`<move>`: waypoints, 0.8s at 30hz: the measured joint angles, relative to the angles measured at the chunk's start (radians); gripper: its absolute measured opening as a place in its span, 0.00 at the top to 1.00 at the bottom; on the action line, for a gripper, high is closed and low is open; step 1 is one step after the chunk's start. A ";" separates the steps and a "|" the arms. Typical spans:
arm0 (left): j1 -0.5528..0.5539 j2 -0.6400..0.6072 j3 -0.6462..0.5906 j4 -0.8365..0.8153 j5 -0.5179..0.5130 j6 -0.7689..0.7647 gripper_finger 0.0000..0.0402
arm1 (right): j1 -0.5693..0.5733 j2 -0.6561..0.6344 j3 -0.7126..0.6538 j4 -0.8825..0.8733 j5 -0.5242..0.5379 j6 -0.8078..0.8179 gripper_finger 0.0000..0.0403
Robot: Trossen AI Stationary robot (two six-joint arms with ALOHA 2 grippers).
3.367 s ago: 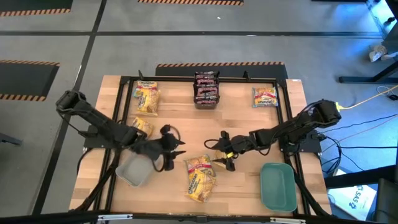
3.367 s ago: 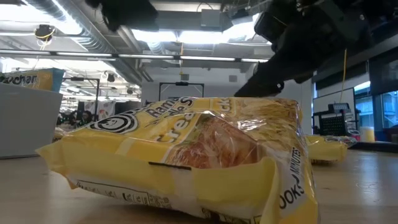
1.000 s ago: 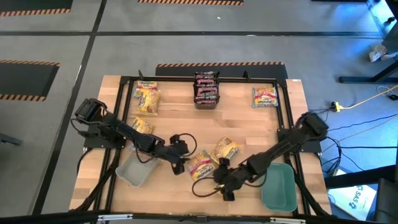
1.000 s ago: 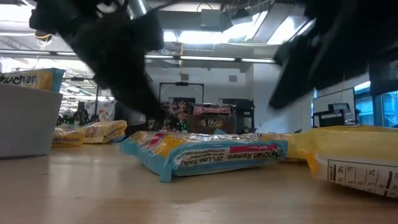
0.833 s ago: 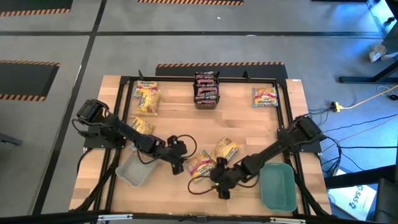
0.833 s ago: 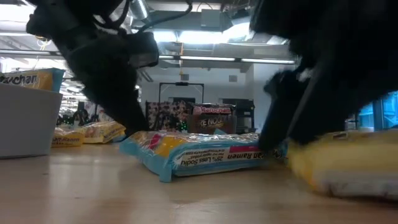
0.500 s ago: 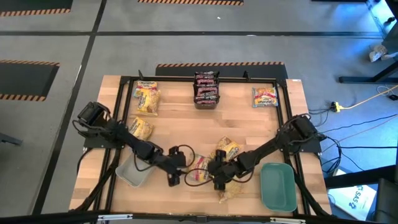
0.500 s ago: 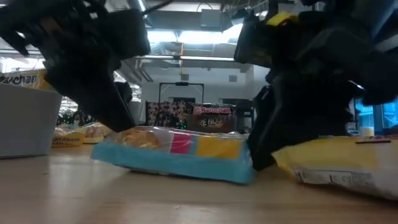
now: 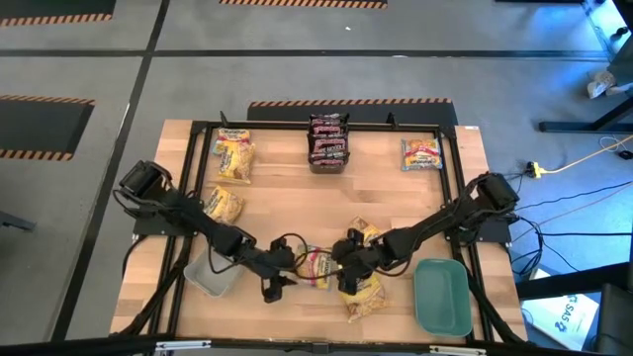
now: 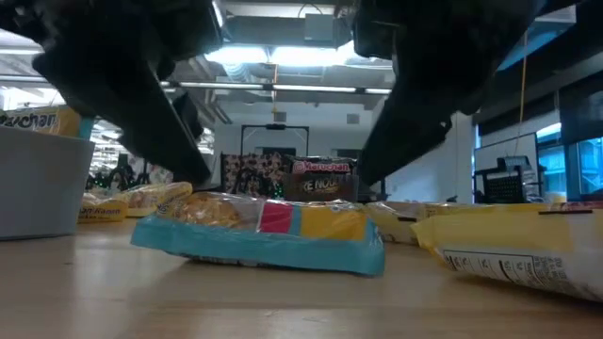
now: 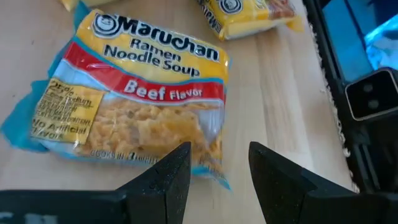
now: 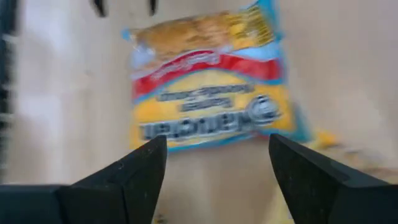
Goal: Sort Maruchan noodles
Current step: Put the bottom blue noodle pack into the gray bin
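Left gripper (image 9: 280, 284): moved nearer the front edge, beside the beef packet (image 9: 317, 267).
Right gripper (image 9: 341, 272): swung inward over it.

In the low view both arms are only dark, out-of-focus shapes cut off at the frame's top, the yellow packet (image 10: 513, 252) runs off the right edge, and the right wrist view's beef packet (image 12: 208, 81) is motion-blurred.

light: bright, even, from ceiling strips (image 10: 283, 56) in the low view
shadows: soft and short under the arms
glare: blue glow at the window (image 10: 575, 160)
blur: right wrist view smeared; packet (image 12: 208, 93) print unreadable
focus: left wrist packet (image 11: 130, 106) sharp
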 joint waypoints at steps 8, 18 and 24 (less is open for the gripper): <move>-0.041 -0.038 0.000 -0.055 -0.142 0.076 0.62 | 0.011 0.041 -0.076 0.151 -0.049 0.310 0.33; -0.069 0.084 -0.001 0.028 -0.127 0.063 0.62 | 0.008 0.048 -0.218 0.433 0.000 0.541 0.33; -0.076 0.162 -0.001 0.202 -0.115 0.060 0.62 | -0.006 0.069 -0.227 0.454 -0.017 0.571 0.33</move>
